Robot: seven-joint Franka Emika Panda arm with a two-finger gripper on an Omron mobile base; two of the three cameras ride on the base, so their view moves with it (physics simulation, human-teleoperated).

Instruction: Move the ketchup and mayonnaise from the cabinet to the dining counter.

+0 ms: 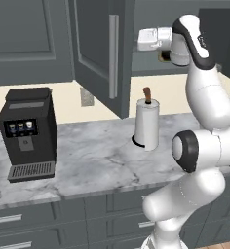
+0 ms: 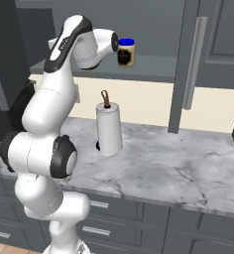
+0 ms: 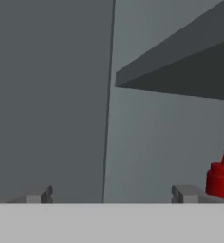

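My arm reaches up into the open cabinet (image 2: 156, 67), over its grey inner shelf. In the hand view my gripper (image 3: 111, 195) is open, with only the open door's inner face and the cabinet's bare side wall between its fingertips (image 3: 38, 194). The red ketchup (image 3: 221, 180) stands just right of the right fingertip, cut off by the frame edge. The mayonnaise (image 2: 126, 52), a jar with a blue lid, stands on the shelf right beside my hand; in the left base view only a dark sliver of the mayonnaise (image 1: 162, 56) peeks out behind my wrist. The dining counter is out of view.
The cabinet's open doors (image 1: 101, 53) (image 2: 189, 64) hang on either side of my arm. Below, on the marble worktop (image 1: 92, 160) with drawers, a white paper-towel roll (image 1: 146, 124) stands under my hand and a black coffee machine (image 1: 27, 133) sits at the left.
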